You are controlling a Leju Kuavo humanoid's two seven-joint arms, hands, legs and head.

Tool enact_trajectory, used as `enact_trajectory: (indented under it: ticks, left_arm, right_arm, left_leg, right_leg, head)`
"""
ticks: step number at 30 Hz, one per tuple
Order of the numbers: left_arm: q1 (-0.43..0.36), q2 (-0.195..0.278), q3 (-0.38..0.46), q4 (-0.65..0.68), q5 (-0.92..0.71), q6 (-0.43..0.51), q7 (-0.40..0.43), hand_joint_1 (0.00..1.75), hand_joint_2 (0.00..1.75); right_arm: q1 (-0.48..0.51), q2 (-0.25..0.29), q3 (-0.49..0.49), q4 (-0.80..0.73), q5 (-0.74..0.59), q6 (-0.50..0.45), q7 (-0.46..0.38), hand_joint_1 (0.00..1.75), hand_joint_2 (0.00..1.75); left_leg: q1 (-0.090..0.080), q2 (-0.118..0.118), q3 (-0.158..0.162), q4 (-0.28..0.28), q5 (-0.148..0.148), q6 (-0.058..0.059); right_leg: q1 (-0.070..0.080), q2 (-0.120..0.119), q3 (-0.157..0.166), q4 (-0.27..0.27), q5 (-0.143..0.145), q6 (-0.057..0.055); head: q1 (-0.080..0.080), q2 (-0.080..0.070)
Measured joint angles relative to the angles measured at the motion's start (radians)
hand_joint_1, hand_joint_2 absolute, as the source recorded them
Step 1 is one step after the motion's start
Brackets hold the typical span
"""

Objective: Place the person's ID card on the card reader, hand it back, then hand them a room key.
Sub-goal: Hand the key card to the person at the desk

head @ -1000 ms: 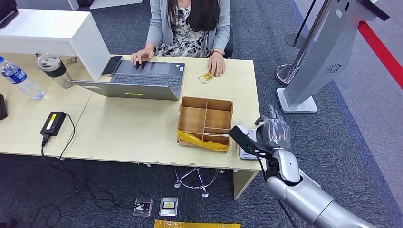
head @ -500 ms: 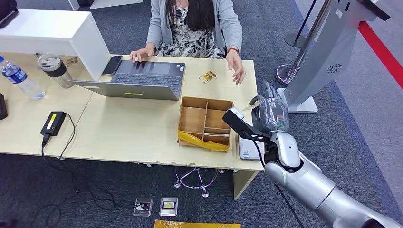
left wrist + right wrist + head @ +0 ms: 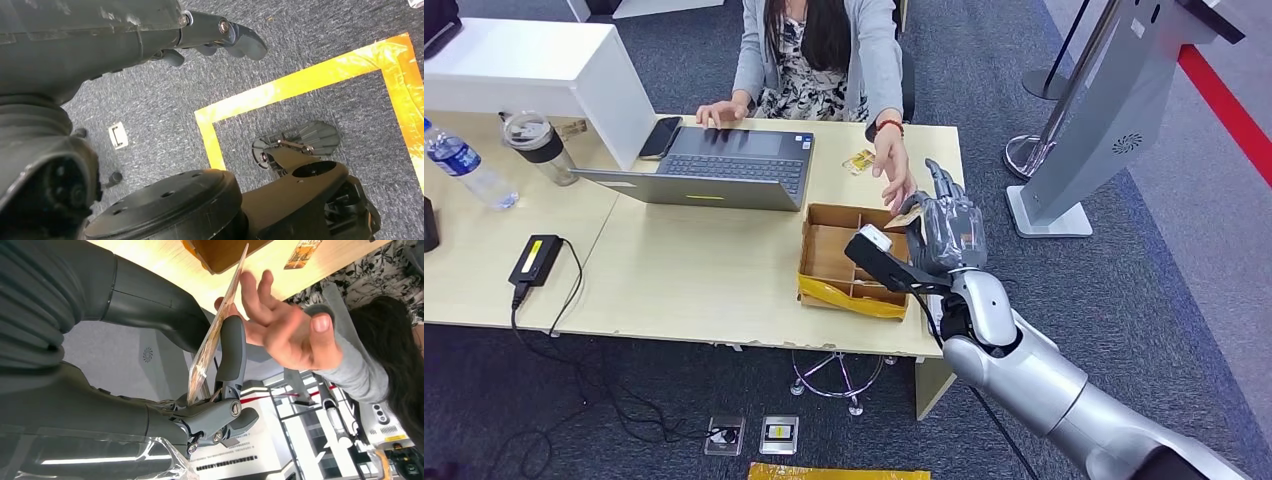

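Head view: the right hand [image 3: 944,225] pinches a thin tan card [image 3: 908,217] above the brown divided cardboard box [image 3: 856,257] on the pale wooden table [image 3: 694,270]. The person's hand [image 3: 894,180] is right at the card, maybe touching it. The left hand [image 3: 210,32] hangs over grey carpet, fingers open, apparently holding nothing.

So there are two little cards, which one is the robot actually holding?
The card pinched in the robot's right hand, raised over the cardboard box toward the person's hand. The other card lies flat on the desk beside the laptop.

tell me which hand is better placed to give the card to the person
Right. The right hand already pinches the card, raised beside the person's hand. The left hand hangs over the floor.
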Motion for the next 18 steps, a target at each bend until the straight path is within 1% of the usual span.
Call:
enact_trajectory:
  ticks: [10,11,12,14,15,16,18]
  left_arm:
    - [0.000,0.000,-0.014,0.000,-0.004,-0.002,-0.001,0.00,0.00]
    - [0.000,0.000,-0.015,0.000,-0.004,-0.002,-0.001,0.00,0.00]
    - [0.000,0.000,-0.016,0.000,-0.005,-0.002,-0.001,0.00,0.00]
    - [0.000,0.000,-0.017,0.000,-0.006,-0.002,-0.001,0.00,0.00]
    - [0.000,0.000,-0.017,0.000,-0.006,-0.002,-0.001,0.00,0.00]
    - [0.000,0.000,-0.017,0.000,-0.006,-0.002,-0.001,0.00,0.00]
    - [-0.001,0.000,-0.018,0.000,-0.006,-0.003,-0.001,0.00,0.00]
  right_arm:
    - [0.000,0.016,0.000,0.029,0.025,0.003,-0.002,1.75,1.75]
    - [0.000,0.017,0.000,0.032,0.025,0.003,-0.002,1.64,1.75]
    - [0.000,0.017,-0.001,0.034,0.025,0.003,-0.002,1.20,1.75]
    - [0.000,0.019,-0.001,0.040,0.026,0.002,-0.003,0.33,0.87]
    - [0.000,0.020,-0.001,0.042,0.026,0.002,-0.003,0.00,0.44]
    - [0.000,0.021,-0.001,0.045,0.026,0.001,-0.003,0.00,0.00]
    - [0.000,0.025,-0.001,0.051,0.025,-0.002,-0.005,0.00,0.00]
  left_leg:
    - [0.000,0.000,0.000,0.000,0.000,0.000]
    - [0.000,0.000,0.000,0.000,0.000,0.000]
    - [0.000,0.000,0.000,0.000,0.000,0.000]
    - [0.000,0.000,0.000,0.000,0.000,0.000]
    - [0.000,0.000,0.000,0.000,0.000,0.000]
    - [0.000,0.000,0.000,0.000,0.000,0.000]
    - [0.000,0.000,0.000,0.000,0.000,0.000]
  right_leg:
    - [0.000,0.000,0.000,0.000,0.000,0.000]
    - [0.000,0.000,0.000,0.000,0.000,0.000]
    - [0.000,0.000,0.000,0.000,0.000,0.000]
    - [0.000,0.000,0.000,0.000,0.000,0.000]
    - [0.000,0.000,0.000,0.000,0.000,0.000]
    - [0.000,0.000,0.000,0.000,0.000,0.000]
    - [0.000,0.000,0.000,0.000,0.000,0.000]
  head:
    - [0.000,0.000]
    - [0.000,0.000]
    - [0.000,0.000]
    - [0.000,0.000]
    - [0.000,0.000]
    - [0.000,0.000]
    - [0.000,0.000]
